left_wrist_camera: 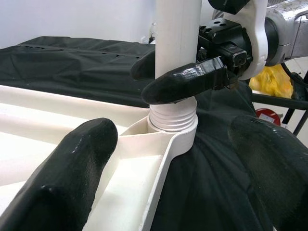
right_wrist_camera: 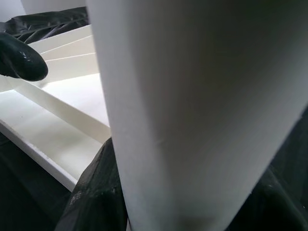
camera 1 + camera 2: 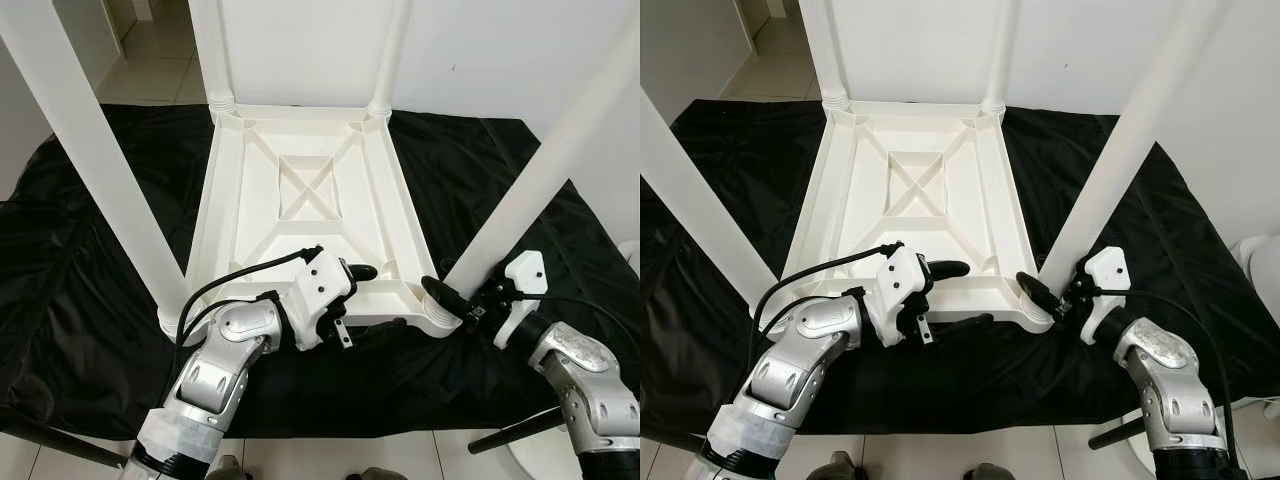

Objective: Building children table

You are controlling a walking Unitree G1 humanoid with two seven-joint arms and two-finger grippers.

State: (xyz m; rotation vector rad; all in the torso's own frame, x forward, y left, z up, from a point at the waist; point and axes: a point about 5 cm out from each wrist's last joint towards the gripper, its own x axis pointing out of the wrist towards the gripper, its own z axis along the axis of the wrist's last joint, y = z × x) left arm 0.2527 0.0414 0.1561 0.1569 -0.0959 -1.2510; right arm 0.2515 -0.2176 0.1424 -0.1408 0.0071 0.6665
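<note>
A white plastic children's table (image 3: 300, 190) lies upside down on a black sheet, all its legs pointing up. My right gripper (image 3: 450, 297) is shut on the base of the near right leg (image 3: 540, 170), just above its threaded collar (image 1: 172, 118); one of its fingers (image 1: 187, 82) crosses the leg's front. That leg (image 2: 192, 110) stands between its two fingers in the right wrist view. My left gripper (image 3: 375, 300) is open at the table's near rim, one finger (image 3: 365, 272) over the inside and the other (image 3: 385, 328) outside on the sheet.
The near left leg (image 3: 90, 150) and two far legs (image 3: 210, 50) rise around the work area. The black sheet (image 3: 100, 230) covers a work table on a tiled floor, with a white wall behind. A dark bar (image 3: 510, 430) lies at lower right, and a yellow bag (image 1: 274, 79) sits beyond.
</note>
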